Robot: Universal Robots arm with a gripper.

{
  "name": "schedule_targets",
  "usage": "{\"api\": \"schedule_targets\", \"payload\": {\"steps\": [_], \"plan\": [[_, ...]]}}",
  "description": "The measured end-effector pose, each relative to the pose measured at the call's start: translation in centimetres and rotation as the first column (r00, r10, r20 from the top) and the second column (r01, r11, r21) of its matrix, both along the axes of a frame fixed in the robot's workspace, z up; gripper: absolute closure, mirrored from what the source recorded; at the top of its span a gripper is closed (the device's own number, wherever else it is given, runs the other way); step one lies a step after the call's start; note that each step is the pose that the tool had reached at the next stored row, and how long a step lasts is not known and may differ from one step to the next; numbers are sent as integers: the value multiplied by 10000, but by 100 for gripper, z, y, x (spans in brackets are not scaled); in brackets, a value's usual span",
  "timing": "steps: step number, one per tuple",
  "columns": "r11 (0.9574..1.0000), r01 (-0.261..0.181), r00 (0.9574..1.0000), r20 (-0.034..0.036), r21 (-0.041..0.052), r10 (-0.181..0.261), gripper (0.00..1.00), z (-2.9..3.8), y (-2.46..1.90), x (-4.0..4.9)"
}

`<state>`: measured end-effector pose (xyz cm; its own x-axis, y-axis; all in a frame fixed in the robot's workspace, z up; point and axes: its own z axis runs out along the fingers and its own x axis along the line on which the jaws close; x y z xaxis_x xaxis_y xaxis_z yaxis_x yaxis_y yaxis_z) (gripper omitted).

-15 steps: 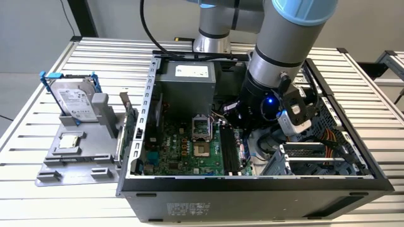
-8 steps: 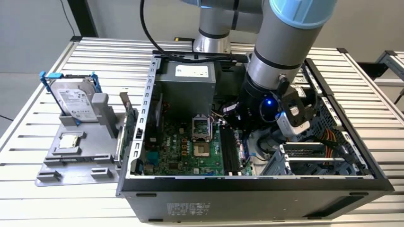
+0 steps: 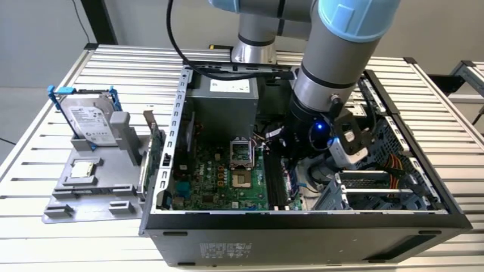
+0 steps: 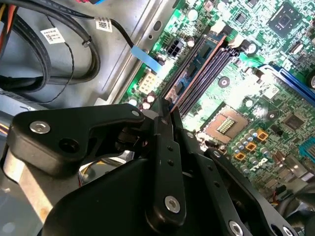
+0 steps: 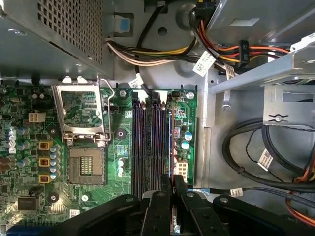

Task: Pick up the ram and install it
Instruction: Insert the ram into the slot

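ram (image 5: 172, 147): seen edge-on as a thin strip, standing over the mem slot furthest from the CPU socket (image 5: 86, 164), on the side twd the bare metal case wall; in the second wrist view (image 4: 194, 71) it runs along that same slot.
gripper (image 5: 172, 184): fingers pressed together around the ram's middle, no gap visible betw them and the board edge; same clamp in the second wrist view (image 4: 165, 110).
mem slots (image 5: 147, 147): four parallel dark rails; the other three look empty.
arm (image 3: 332, 73): reaches down into the open PC case (image 3: 302, 226), centre-right of the exterior frame, over the motherboard (image 3: 219, 181).
doing it well: judged, keep the stick square to the rail and upright, notch matched to the slot key, press evenly along the length, not on one corner; end latches should be open first.
risk: a tilt likely binds one end.
hidden: the ram's lower edge and contacts, so can't tell if seated or just resting above; latch state hard to make out; chip side visible only in the second wrist view; the wrist blocks the slot area in the exterior view.
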<state>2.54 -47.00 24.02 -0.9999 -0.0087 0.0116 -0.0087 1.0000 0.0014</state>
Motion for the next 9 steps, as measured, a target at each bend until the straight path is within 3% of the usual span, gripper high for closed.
{"api": "schedule_targets", "payload": {"steps": [9], "plan": [[9998,-178,9998,0,0,178,100,-46,0,-44]]}}
